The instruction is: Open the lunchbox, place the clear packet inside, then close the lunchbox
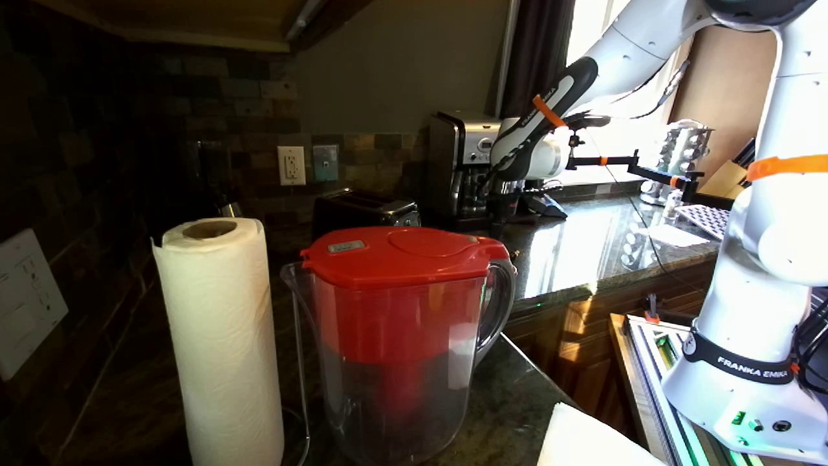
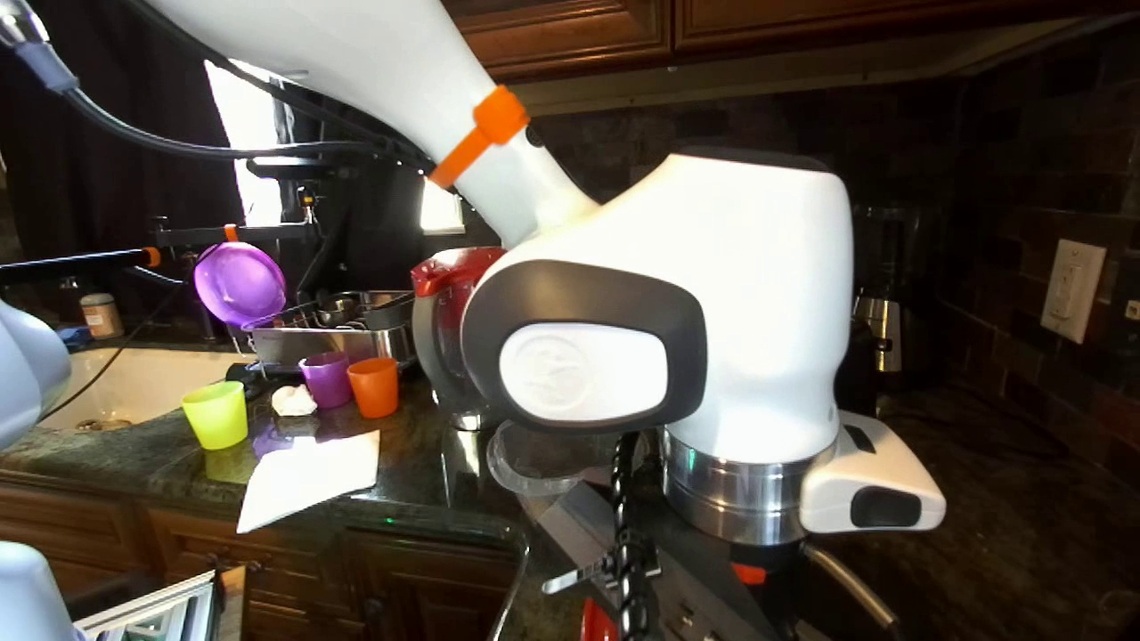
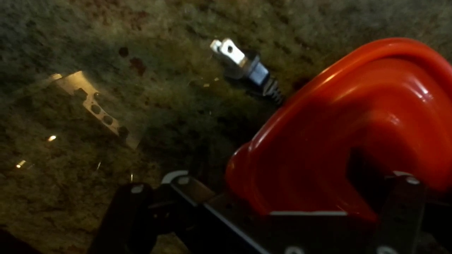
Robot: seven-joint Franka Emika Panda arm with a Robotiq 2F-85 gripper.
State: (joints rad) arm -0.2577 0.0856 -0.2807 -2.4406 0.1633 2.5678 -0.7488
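The red rounded lid of the lunchbox (image 3: 328, 134) fills the right part of the wrist view. Its body is hidden under the lid. My gripper (image 3: 275, 197) has its two fingers spread wide over the counter. The right finger overlaps the lid in the picture, and the left finger is past its left edge. Nothing shows between the fingers except the near part of the lid; I cannot tell whether they touch it. In an exterior view a small red patch (image 2: 597, 620) shows beneath the arm; it may be the lunchbox. I cannot make out the clear packet in any view.
A power plug (image 3: 247, 67) lies beside the lid. The large red-lidded pitcher (image 1: 401, 304) stands near a paper towel roll (image 1: 226, 343). A coffee maker (image 1: 462, 162) and toaster (image 1: 369, 210) stand behind. Green (image 2: 216, 415), purple (image 2: 327, 380) and orange (image 2: 374, 388) cups stand near the sink.
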